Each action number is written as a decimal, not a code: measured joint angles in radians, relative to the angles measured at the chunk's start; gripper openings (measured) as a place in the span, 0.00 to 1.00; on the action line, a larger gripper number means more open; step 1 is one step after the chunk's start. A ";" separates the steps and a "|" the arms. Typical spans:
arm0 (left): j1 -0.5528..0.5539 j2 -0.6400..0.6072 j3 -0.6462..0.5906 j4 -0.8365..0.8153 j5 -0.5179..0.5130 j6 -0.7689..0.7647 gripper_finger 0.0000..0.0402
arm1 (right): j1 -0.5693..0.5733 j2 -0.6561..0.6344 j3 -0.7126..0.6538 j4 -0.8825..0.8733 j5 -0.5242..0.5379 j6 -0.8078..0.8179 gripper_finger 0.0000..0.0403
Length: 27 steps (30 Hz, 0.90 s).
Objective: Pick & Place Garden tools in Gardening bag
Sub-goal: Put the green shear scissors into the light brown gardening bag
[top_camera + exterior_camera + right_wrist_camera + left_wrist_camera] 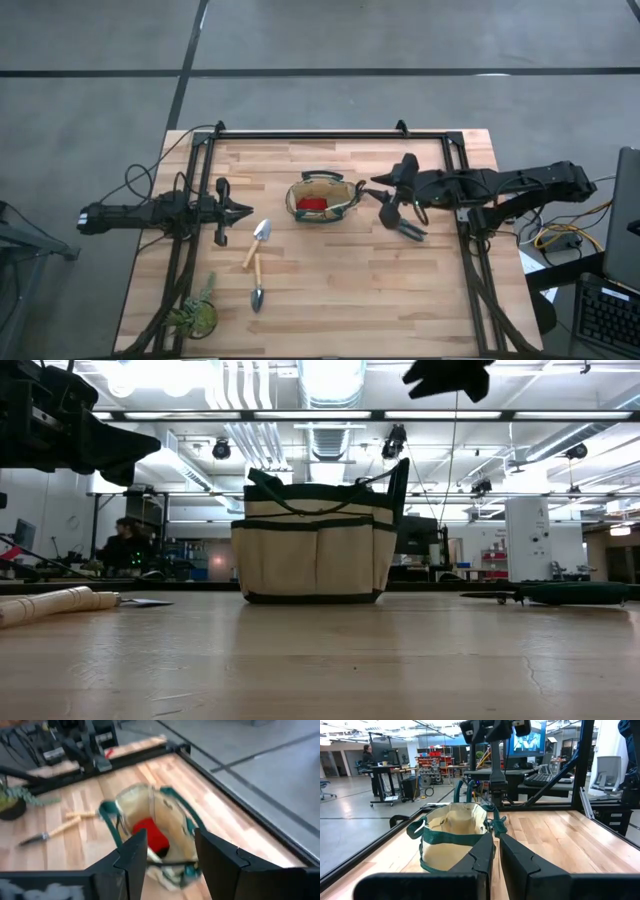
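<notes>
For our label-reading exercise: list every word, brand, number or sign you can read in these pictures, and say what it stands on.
No text can be read anywhere.
Gardening bag: plain fabric, no label showing.
Monitor behind the table: a picture on screen, any lettering too blurred to read.
Trowels: no marking visible.

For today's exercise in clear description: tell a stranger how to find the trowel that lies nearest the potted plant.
Start at the wooden table and find the green plant at its near left corner. Just right of it two trowels lie end to end. The one you want is the nearer trowel, its silver blade pointing at the table's near edge, while the other trowel points its blade towards the gardening bag.
</notes>
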 joint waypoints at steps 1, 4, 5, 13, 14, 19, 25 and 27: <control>0.000 0.000 0.000 0.000 0.000 0.000 0.09 | 0.006 -0.001 -0.002 -0.019 0.001 0.014 0.38; 0.000 0.000 0.000 0.000 0.000 0.000 0.09 | 0.020 -0.001 -0.012 -0.082 0.000 0.046 0.37; 0.000 0.000 0.000 0.000 0.000 0.000 0.09 | 0.025 -0.001 -0.014 -0.107 0.000 0.062 0.37; 0.000 0.000 0.000 0.000 0.000 0.000 0.09 | 0.037 -0.001 -0.058 -0.294 -0.055 0.208 0.36; 0.000 0.000 0.000 0.000 0.000 0.000 0.09 | 0.037 -0.001 -0.072 -0.303 -0.057 0.227 0.36; 0.000 0.000 0.000 0.000 0.000 0.000 0.09 | 0.037 0.000 -0.142 -0.319 -0.071 0.279 0.34; 0.000 0.000 0.000 0.000 0.000 0.000 0.09 | 0.037 0.023 -0.225 -0.321 -0.128 0.332 0.32; 0.000 0.000 0.000 0.000 0.000 0.000 0.09 | 0.037 0.041 -0.250 -0.318 -0.129 0.343 0.32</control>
